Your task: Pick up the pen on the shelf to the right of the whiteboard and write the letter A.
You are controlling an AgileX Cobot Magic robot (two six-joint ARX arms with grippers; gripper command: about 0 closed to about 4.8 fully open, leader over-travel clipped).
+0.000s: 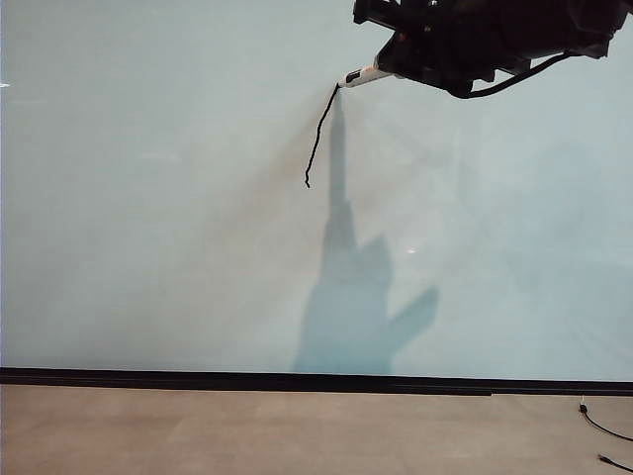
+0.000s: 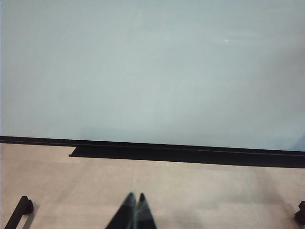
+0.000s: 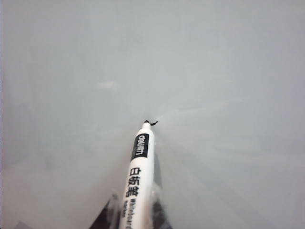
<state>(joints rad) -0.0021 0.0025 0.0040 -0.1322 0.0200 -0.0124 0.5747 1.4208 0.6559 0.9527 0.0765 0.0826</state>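
1. Your pen (image 1: 364,75) sticks out of the right hand (image 3: 136,214) with its dark tip pressed to the whiteboard (image 1: 148,198). In the right wrist view its white barrel (image 3: 138,181) with a black band runs straight out from between the fingers, and the tip meets the board at a tiny black tick.

2. Your right hand is clamped nearly shut on the pen's barrel. In the exterior view it hangs high against the board as a dark mass, with the pen pointing out and slightly down from it.

3. The letter A (image 1: 319,134) is only one thin, shaky black stroke so far. It starts at the pen tip and slants down and away from the hand, ending well below it.

4. Below the pen and the right hand, their shadow falls on the board as a tall dark shape.

5. The whiteboard's black strip (image 1: 297,381) runs along its bottom edge, far under the right hand, with the tan floor (image 1: 247,435) in front of it.

6. Your left hand (image 2: 134,212) sits low over the floor, well apart from the board, its two dark fingertips (image 2: 126,210) pressed together with nothing between them. Beyond it, a black shelf (image 2: 167,153) juts out along the foot of the board.
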